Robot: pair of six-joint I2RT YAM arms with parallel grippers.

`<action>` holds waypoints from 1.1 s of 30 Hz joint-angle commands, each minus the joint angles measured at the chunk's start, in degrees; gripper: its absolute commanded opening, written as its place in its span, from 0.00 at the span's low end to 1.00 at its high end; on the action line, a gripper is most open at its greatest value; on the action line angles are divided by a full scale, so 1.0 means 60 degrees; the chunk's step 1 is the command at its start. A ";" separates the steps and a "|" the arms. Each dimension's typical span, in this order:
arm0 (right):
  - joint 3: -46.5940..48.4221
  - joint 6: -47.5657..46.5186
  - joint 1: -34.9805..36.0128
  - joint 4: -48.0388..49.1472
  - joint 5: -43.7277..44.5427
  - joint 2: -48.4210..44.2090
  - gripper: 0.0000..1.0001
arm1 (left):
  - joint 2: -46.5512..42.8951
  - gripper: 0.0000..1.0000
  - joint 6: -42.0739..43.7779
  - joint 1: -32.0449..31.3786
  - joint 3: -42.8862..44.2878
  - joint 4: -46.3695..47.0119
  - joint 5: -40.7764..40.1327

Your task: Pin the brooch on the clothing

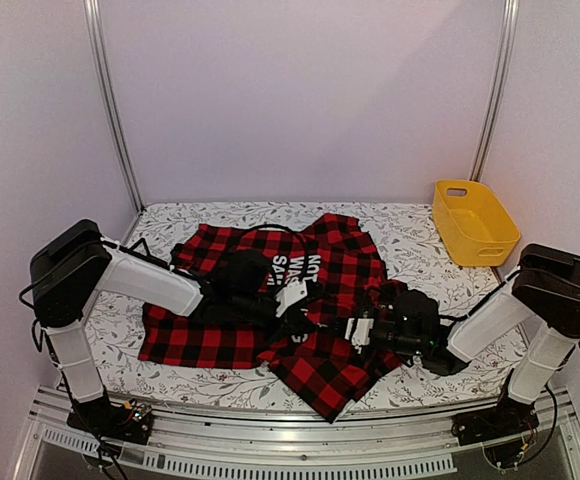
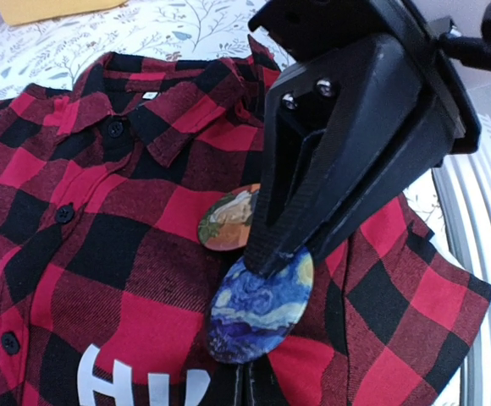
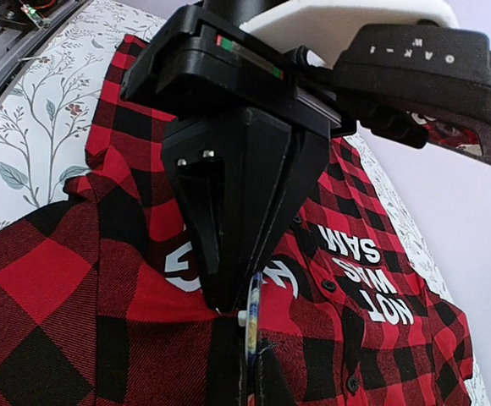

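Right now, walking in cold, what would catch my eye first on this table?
The big red-and-black checked shirt with white block letters, spread across the middle of the table, the left arm and right arm meeting over it. Next, the round brooch painted like a swirling blue night sky, pinched in black jaws over the shirt's front, beside another, orange-toned badge. Last, the bright yellow bin at the far right corner.

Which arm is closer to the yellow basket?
Right. The right arm stands just beside the basket on the right side; the left arm is at the far left, with the shirt between.
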 commanded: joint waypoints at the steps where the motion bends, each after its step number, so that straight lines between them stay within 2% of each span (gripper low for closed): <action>1: 0.0197 0.0531 0.0183 -0.0426 -0.1504 -0.0181 0.00 | -0.0076 0.01 -0.0178 -0.0070 0.0020 0.0917 -0.0358; 9: 0.0502 0.1098 -0.0136 -0.0865 -0.2456 -0.0130 0.00 | -0.0063 0.02 -0.0497 -0.0234 -0.0478 0.2504 -0.0815; 16: 0.0682 0.1335 -0.0257 -0.1178 -0.3197 -0.0300 0.00 | 0.0187 0.01 -0.0448 -0.0388 -0.0498 0.2933 -0.1070; 18: 0.0710 0.1358 -0.0279 -0.1290 -0.3243 -0.0296 0.00 | 0.0163 0.06 -0.0440 -0.0427 -0.0511 0.3062 -0.1137; 20: 0.0697 0.1374 -0.0432 -0.1358 -0.3466 -0.0332 0.00 | 0.0097 0.15 -0.0384 -0.0423 -0.0554 0.3079 -0.1254; 26: 0.0750 0.1505 -0.1079 -0.2072 -0.4052 -0.0370 0.00 | -0.0418 0.28 0.0231 -0.0384 -0.1128 0.3040 -0.1958; 33: 0.0960 0.1357 -0.1221 -0.2528 -0.4389 -0.0315 0.00 | -0.0654 0.36 0.0563 -0.0386 -0.1154 0.2526 -0.1896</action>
